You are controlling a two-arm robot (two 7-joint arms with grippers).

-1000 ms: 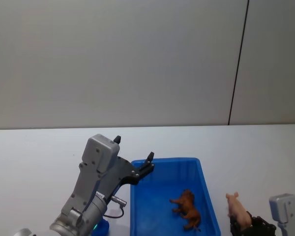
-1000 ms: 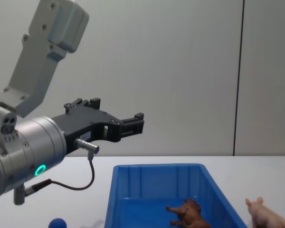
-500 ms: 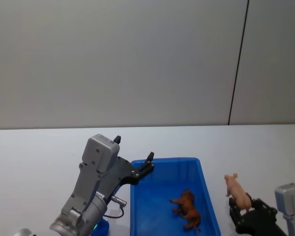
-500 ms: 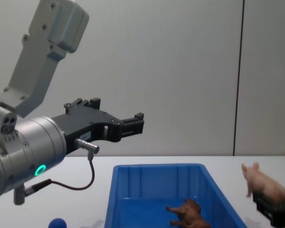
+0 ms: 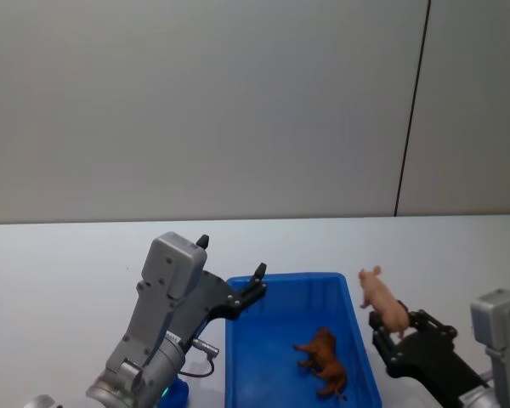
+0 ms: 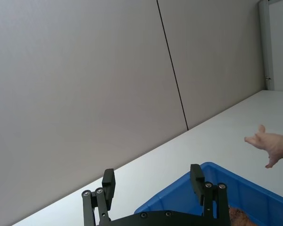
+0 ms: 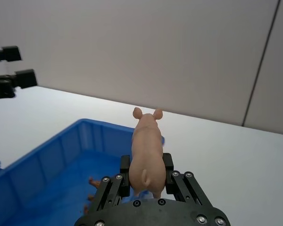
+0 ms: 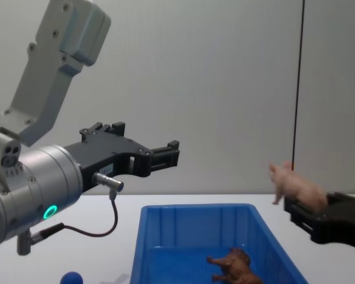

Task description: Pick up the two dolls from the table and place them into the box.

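My right gripper point(image 5: 389, 325) is shut on the pale pink pig point(image 5: 379, 297), held upright in the air just right of the blue box point(image 5: 287, 279), near its right rim. The pig point(image 7: 146, 143) sits between the right fingers, its snout towards the box point(image 7: 52, 159). From the chest, the pig point(image 8: 296, 187) hangs above and right of the box point(image 8: 196, 209). The dark brown doll point(image 5: 324, 359) lies on its side on the box floor. Over the box's left rim, my left gripper point(image 5: 231, 257) hovers open and holds nothing.
The white table point(image 5: 59, 263) spreads around the box. A small blue ball point(image 8: 73, 278) lies on it to the left of the box, under my left arm. A grey wall with a dark vertical seam point(image 5: 410, 110) stands behind.
My right gripper has lifted the pig off the table and carried it up and left, close to the box's right rim. The left arm and the brown doll have not moved.
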